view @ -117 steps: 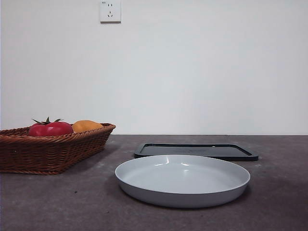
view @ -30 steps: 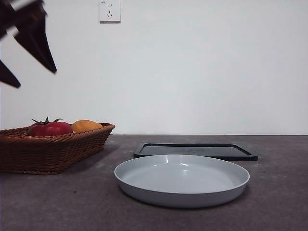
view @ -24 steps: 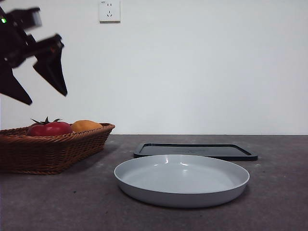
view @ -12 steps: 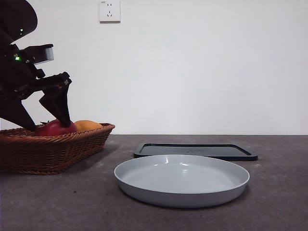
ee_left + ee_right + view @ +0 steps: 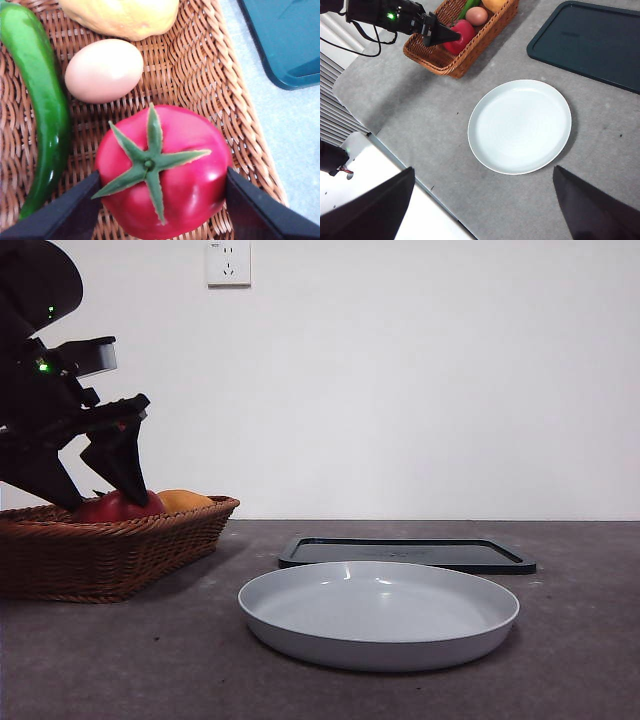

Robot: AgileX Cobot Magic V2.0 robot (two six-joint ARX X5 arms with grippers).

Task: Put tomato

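Observation:
The tomato is glossy red with a green stem crown and lies in the wicker basket at the table's left. In the front view the tomato shows just above the basket rim. My left gripper is down in the basket, with one jaw against each side of the tomato. It shows as a big dark arm in the front view. My right gripper is open and empty, high above the table, looking down on the white plate.
The basket also holds an orange-yellow fruit, a pale peach-pink egg and a green pepper. A white plate sits at the table's middle front. A dark tray lies behind it.
My left arm came down from the upper left into the basket. Its jaws now straddle the tomato and have closed in on it slightly since half a second ago.

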